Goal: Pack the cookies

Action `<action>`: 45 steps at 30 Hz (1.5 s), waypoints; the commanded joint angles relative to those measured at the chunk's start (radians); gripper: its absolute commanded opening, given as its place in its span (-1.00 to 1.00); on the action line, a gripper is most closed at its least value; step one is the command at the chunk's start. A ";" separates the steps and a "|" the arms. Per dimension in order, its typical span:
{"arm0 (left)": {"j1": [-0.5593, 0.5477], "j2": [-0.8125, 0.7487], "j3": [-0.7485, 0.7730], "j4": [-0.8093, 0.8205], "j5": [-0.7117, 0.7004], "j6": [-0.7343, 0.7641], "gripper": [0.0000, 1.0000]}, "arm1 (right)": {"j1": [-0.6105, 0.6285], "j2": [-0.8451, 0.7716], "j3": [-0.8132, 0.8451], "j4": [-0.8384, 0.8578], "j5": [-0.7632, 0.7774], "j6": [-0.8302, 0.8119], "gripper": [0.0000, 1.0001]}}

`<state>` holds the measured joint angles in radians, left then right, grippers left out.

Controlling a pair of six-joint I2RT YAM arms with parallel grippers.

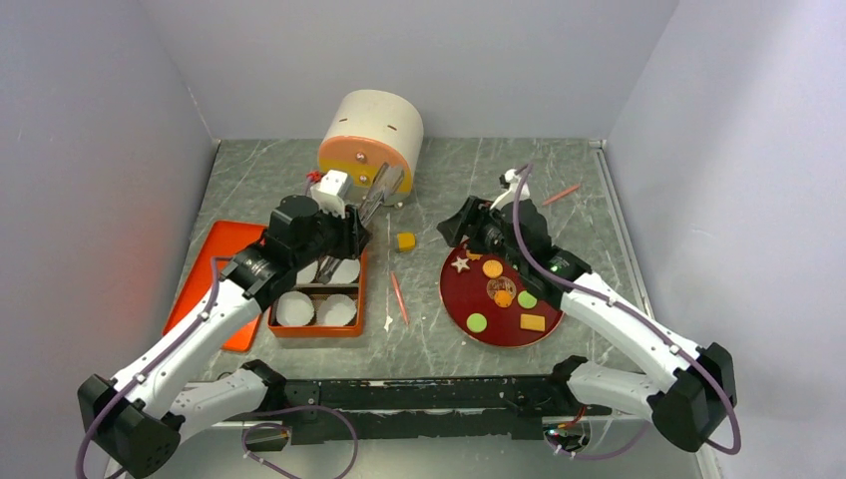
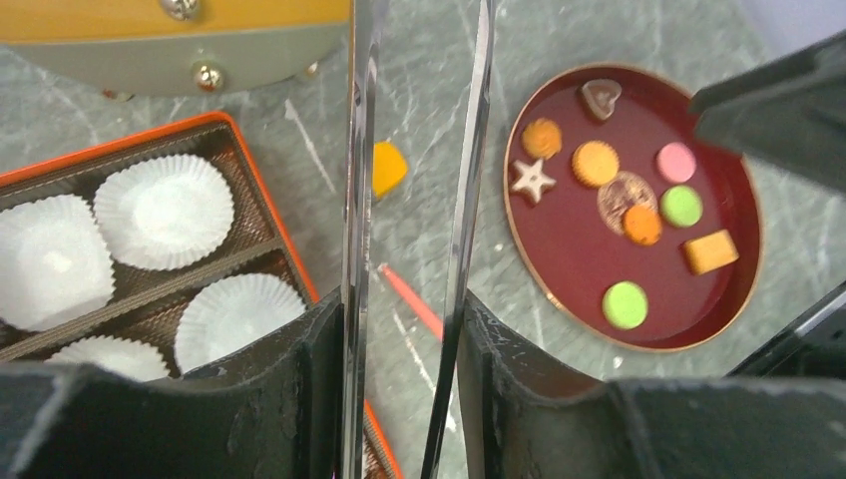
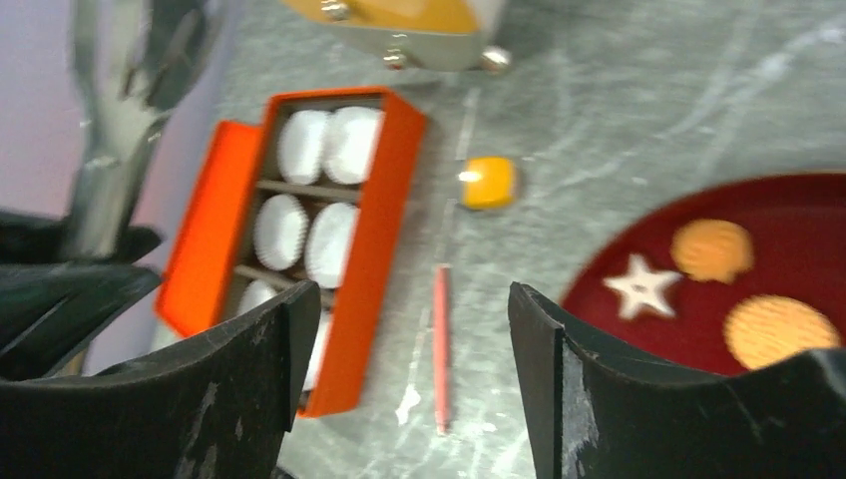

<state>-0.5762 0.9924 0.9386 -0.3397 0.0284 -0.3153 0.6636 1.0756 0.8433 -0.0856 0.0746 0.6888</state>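
- My left claw point(image 2: 399, 309) is clamped on a pair of metal tongs point(image 2: 356, 200); the two shiny blades run up between its fingers, with a gap between them.
- The tong tips are cut off at the top of the left wrist view. From above they point at the round cream-and-orange container point(image 1: 371, 135) at the back of the table.
- My right claw point(image 3: 409, 299) stands wide with nothing between its fingers, hovering at the far left rim of the red plate point(image 2: 579, 259).
- The cookies point(image 2: 596, 163) lie flat on that plate: orange rounds, two green, one pink, a white star point(image 2: 532, 179), a heart point(image 2: 601, 97) and a yellow rectangle point(image 2: 710, 251).
- One orange round sits partly on a brown patterned disc point(image 2: 621, 195).
- A loose yellow piece point(image 2: 387, 167) lies on the table between plate and box, apart from both.
- The orange box point(image 1: 364, 289) sits to the left, its compartments holding white paper liners point(image 2: 165, 210); no cookie shows in any of them.
- A thin red stick point(image 1: 399, 297) lies between box and plate.
- My left arm hides part of the box from above, and my right arm covers the plate's far edge.
- The right wrist view is blurred and cuts the plate off.
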 commanded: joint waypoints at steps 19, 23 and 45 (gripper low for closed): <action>0.001 0.126 0.150 -0.215 0.086 0.248 -0.15 | -0.580 -0.019 -0.049 -0.654 0.340 0.108 1.00; 0.001 0.127 0.151 -0.211 0.121 0.248 -0.14 | -0.653 0.010 -0.097 -0.665 0.304 0.121 1.00; -0.021 0.172 0.149 -0.213 0.241 0.257 -0.09 | -0.718 -0.070 -0.341 -0.395 -0.141 0.142 0.99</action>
<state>-0.5812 1.1610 1.0477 -0.5663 0.2337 -0.0708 -0.0589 1.0214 0.5159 -0.5900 0.0593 0.8158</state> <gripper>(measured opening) 0.454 0.997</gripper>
